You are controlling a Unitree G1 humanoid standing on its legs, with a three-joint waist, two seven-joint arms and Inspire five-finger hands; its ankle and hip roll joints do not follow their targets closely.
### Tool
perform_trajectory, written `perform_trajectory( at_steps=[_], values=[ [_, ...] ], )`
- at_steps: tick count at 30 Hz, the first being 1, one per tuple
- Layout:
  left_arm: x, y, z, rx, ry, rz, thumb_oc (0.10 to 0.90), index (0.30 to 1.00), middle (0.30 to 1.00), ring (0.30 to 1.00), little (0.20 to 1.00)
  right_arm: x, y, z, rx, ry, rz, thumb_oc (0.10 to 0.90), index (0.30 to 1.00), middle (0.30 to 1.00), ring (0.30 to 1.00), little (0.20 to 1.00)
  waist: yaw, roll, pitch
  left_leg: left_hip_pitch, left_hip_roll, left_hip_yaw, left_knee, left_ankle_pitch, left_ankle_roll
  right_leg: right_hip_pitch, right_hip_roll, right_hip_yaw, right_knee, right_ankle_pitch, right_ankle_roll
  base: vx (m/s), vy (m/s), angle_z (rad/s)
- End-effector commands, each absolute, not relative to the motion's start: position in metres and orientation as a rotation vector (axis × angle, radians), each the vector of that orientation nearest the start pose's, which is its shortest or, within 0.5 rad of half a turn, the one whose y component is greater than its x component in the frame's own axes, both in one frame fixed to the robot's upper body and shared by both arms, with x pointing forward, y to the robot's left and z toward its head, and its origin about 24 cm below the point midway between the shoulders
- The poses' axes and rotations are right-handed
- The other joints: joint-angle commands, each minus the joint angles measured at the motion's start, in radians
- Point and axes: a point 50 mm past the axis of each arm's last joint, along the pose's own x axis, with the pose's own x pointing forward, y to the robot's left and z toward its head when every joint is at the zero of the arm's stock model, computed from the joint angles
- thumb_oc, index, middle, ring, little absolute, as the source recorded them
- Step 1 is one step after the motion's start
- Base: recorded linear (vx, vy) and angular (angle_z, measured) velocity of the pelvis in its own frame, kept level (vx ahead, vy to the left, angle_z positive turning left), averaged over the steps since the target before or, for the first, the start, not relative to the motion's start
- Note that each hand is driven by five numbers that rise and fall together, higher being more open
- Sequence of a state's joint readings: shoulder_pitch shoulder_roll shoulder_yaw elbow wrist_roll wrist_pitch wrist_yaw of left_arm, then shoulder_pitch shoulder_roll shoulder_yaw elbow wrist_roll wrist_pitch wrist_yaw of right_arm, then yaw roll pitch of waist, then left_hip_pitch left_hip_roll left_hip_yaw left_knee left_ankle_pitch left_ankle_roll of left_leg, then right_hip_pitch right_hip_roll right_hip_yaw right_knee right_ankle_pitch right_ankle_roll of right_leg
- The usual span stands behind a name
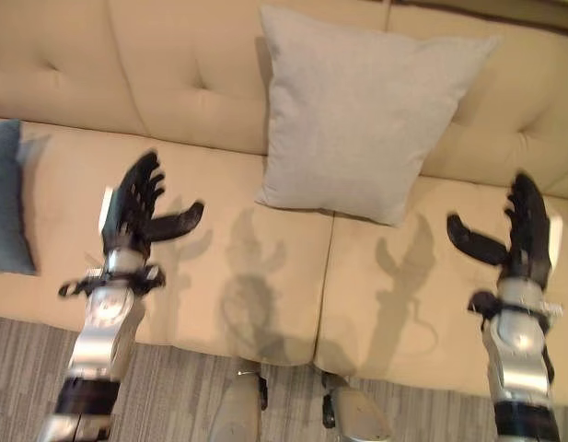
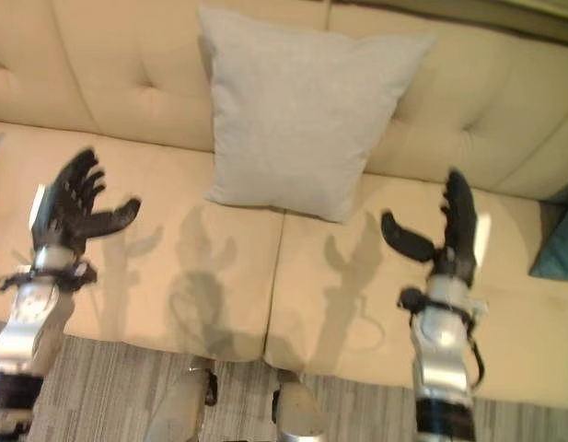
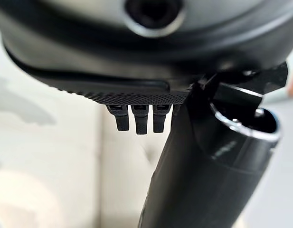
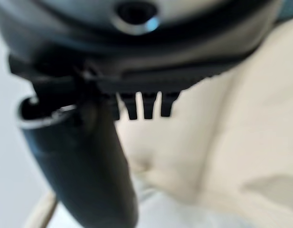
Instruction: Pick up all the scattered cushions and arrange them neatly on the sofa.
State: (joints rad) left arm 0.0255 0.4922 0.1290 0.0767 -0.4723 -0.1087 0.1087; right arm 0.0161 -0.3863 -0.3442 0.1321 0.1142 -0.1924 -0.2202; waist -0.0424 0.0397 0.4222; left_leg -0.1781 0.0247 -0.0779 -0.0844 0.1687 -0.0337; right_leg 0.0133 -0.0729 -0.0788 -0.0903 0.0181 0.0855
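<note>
Left eye view: both hands hover empty over the sofa (image 1: 219, 267) seat.
Left hand (image 1: 134, 207) and right hand (image 1: 526, 230) spread wide; grey cushion (image 1: 357, 110) leans against the far backrest, between them.

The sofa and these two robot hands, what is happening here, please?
The robot stands before a beige sofa with both hands open and holding nothing. The left hand and the right hand hover over the seat, one on each side of a light grey cushion that leans upright against the backrest. A blue cushion lies at the sofa's left end, and another blue cushion shows at the right end.
</note>
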Motion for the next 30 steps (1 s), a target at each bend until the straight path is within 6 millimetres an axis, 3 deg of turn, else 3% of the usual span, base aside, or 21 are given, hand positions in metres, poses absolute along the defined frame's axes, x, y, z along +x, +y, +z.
perform_trajectory(
  at_steps=[1, 2, 3, 5, 7, 8, 9, 11, 12, 17, 18, 21, 24, 25, 26, 27, 30],
  values=[
    [0.202, 0.282, 0.032, -0.153, -0.012, 0.270, 0.800, 0.900, 0.900, 0.900, 0.900, 0.207, -0.330, 0.090, -0.297, -0.251, -0.566, 0.800, 0.900, 0.900, 0.900, 0.900, 0.032, 0.004, -0.265, 0.030, 0.067, -0.041, 0.107, -0.098, -0.064, -0.035, 0.011, -0.042, 0.171, -0.183, -0.022, -0.14, -0.112, 0.24],
    [0.201, 0.282, 0.032, -0.155, -0.011, 0.270, 0.800, 0.900, 0.900, 0.900, 0.900, 0.207, -0.331, 0.090, -0.298, -0.251, -0.565, 0.800, 0.900, 0.900, 0.900, 0.900, 0.029, 0.005, -0.267, 0.028, 0.067, -0.045, 0.105, -0.096, -0.065, -0.036, 0.012, -0.045, 0.170, -0.182, -0.023, -0.31, -0.064, 0.39],
    [0.194, 0.275, 0.018, -0.213, 0.025, 0.261, 0.800, 0.900, 0.900, 0.900, 0.900, 0.209, -0.333, 0.089, -0.275, -0.253, -0.592, 0.800, 0.900, 0.900, 0.900, 0.900, 0.060, -0.002, -0.245, -0.021, 0.049, -0.130, 0.148, -0.022, -0.110, -0.058, 0.019, -0.053, 0.168, -0.171, -0.034, -0.26, -0.036, 0.40],
    [0.191, 0.274, 0.012, -0.238, 0.048, 0.269, 0.800, 0.900, 0.900, 0.900, 0.900, 0.211, -0.332, 0.086, -0.230, -0.261, -0.602, 0.800, 0.900, 0.900, 0.900, 0.900, 0.058, -0.013, -0.243, -0.038, 0.033, -0.149, 0.187, -0.046, -0.105, -0.073, 0.010, -0.065, 0.168, -0.161, -0.038, -0.36, -0.053, 0.49],
    [0.185, 0.266, -0.007, -0.302, 0.105, 0.287, 0.800, 0.900, 0.900, 0.900, 0.900, 0.209, -0.332, 0.080, -0.190, -0.246, -0.630, 0.800, 0.900, 0.900, 0.900, 0.900, 0.040, -0.039, -0.245, -0.031, 0.057, -0.049, 0.291, -0.120, -0.065, -0.099, -0.021, -0.105, 0.153, -0.129, -0.039, -0.43, -0.074, 0.67],
    [0.181, 0.267, -0.011, -0.298, 0.118, 0.300, 0.800, 0.900, 0.900, 0.900, 0.900, 0.207, -0.332, 0.080, -0.193, -0.244, -0.638, 0.800, 0.900, 0.900, 0.900, 0.900, 0.027, -0.045, -0.254, -0.003, 0.102, 0.029, 0.342, -0.148, -0.055, -0.106, -0.032, -0.124, 0.143, -0.117, -0.041, -0.41, -0.047, 0.70],
    [0.175, 0.264, -0.026, -0.334, 0.174, 0.333, 0.800, 0.900, 0.900, 0.900, 0.900, 0.200, -0.336, 0.079, -0.209, -0.234, -0.656, 0.800, 0.900, 0.900, 0.900, 0.900, -0.003, -0.052, -0.275, 0.074, 0.178, 0.131, 0.464, -0.170, -0.059, -0.118, -0.047, -0.160, 0.127, -0.099, -0.044, -0.41, -0.018, 0.51],
    [0.171, 0.261, -0.033, -0.331, 0.209, 0.337, 0.800, 0.900, 0.900, 0.900, 0.900, 0.195, -0.338, 0.075, -0.208, -0.212, -0.674, 0.800, 0.900, 0.900, 0.900, 0.900, -0.018, -0.047, -0.284, 0.119, 0.197, 0.144, 0.536, -0.183, -0.068, -0.122, -0.047, -0.181, 0.122, -0.086, -0.047, -0.27, 0.038, 0.39],
    [0.169, 0.256, -0.043, -0.322, 0.260, 0.335, 0.800, 0.900, 0.900, 0.900, 0.900, 0.190, -0.337, 0.070, -0.198, -0.190, -0.681, 0.800, 0.900, 0.900, 0.900, 0.900, -0.044, -0.034, -0.307, 0.200, 0.183, 0.132, 0.575, -0.190, -0.081, -0.143, -0.053, -0.203, 0.127, -0.073, -0.047, -0.12, 0.075, 0.74],
    [0.175, 0.244, -0.043, -0.265, 0.268, 0.299, 0.800, 0.900, 0.900, 0.900, 0.900, 0.186, -0.335, 0.063, -0.172, -0.165, -0.698, 0.800, 0.900, 0.900, 0.900, 0.900, -0.091, 0.004, -0.315, 0.324, 0.126, 0.096, 0.488, -0.244, -0.107, -0.203, -0.059, -0.237, 0.153, -0.034, -0.027, -0.31, 0.224, 0.40],
    [0.186, 0.231, -0.040, -0.268, 0.260, 0.251, 0.800, 0.900, 0.900, 0.900, 0.900, 0.189, -0.330, 0.064, -0.126, -0.187, -0.705, 0.800, 0.900, 0.900, 0.900, 0.900, -0.119, 0.016, -0.316, 0.358, 0.109, 0.144, 0.381, -0.371, -0.078, -0.245, -0.084, -0.258, 0.150, 0.009, 0.007, -0.39, 0.335, 0.22],
    [0.196, 0.213, -0.035, -0.236, 0.247, 0.166, 0.800, 0.900, 0.900, 0.900, 0.900, 0.197, -0.318, 0.060, -0.040, -0.194, -0.709, 0.800, 0.900, 0.900, 0.900, 0.900, -0.119, -0.007, -0.288, 0.360, 0.027, 0.152, 0.233, -0.513, -0.009, -0.287, -0.136, -0.245, 0.101, 0.107, 0.073, -0.45, 0.421, 0.66],
    [0.199, 0.207, -0.040, -0.220, 0.277, 0.145, 0.800, 0.900, 0.900, 0.900, 0.900, 0.202, -0.305, 0.053, 0.053, -0.188, -0.705, 0.800, 0.900, 0.900, 0.900, 0.900, -0.102, -0.030, -0.262, 0.357, -0.006, 0.167, 0.181, -0.496, 0.018, -0.278, -0.147, -0.278, 0.028, 0.132, 0.102, -0.46, 0.312, -0.39],
    [0.200, 0.204, -0.041, -0.197, 0.286, 0.134, 0.800, 0.900, 0.900, 0.900, 0.900, 0.203, -0.299, 0.048, 0.082, -0.173, -0.695, 0.800, 0.900, 0.900, 0.900, 0.900, -0.109, -0.038, -0.251, 0.352, -0.013, 0.162, 0.167, -0.473, 0.021, -0.289, -0.158, -0.259, 0.042, 0.139, 0.112, -0.48, 0.171, -0.02],
    [0.204, 0.201, -0.040, -0.171, 0.293, 0.104, 0.800, 0.900, 0.900, 0.900, 0.900, 0.207, -0.293, 0.045, 0.106, -0.157, -0.673, 0.800, 0.900, 0.900, 0.900, 0.900, -0.114, -0.033, -0.229, 0.326, -0.003, 0.153, 0.155, -0.444, 0.030, -0.293, -0.142, -0.184, 0.086, 0.100, 0.123, -0.49, 0.170, 0.34],
    [0.205, 0.201, -0.040, -0.170, 0.292, 0.104, 0.800, 0.900, 0.900, 0.900, 0.900, 0.207, -0.293, 0.045, 0.108, -0.158, -0.673, 0.800, 0.900, 0.900, 0.900, 0.900, -0.113, -0.040, -0.231, 0.323, -0.010, 0.154, 0.153, -0.438, 0.032, -0.300, -0.149, -0.180, 0.090, 0.102, 0.123, -0.50, 0.150, 0.43],
    [0.201, 0.202, -0.051, -0.120, 0.359, 0.101, 0.800, 0.900, 0.900, 0.900, 0.900, 0.206, -0.294, 0.039, 0.098, -0.127, -0.682, 0.800, 0.900, 0.900, 0.900, 0.900, -0.085, -0.035, -0.236, 0.253, -0.022, 0.141, 0.124, -0.362, 0.060, -0.218, -0.141, -0.082, 0.306, 0.017, 0.090, -0.50, 0.091, 0.39]
  ],
)
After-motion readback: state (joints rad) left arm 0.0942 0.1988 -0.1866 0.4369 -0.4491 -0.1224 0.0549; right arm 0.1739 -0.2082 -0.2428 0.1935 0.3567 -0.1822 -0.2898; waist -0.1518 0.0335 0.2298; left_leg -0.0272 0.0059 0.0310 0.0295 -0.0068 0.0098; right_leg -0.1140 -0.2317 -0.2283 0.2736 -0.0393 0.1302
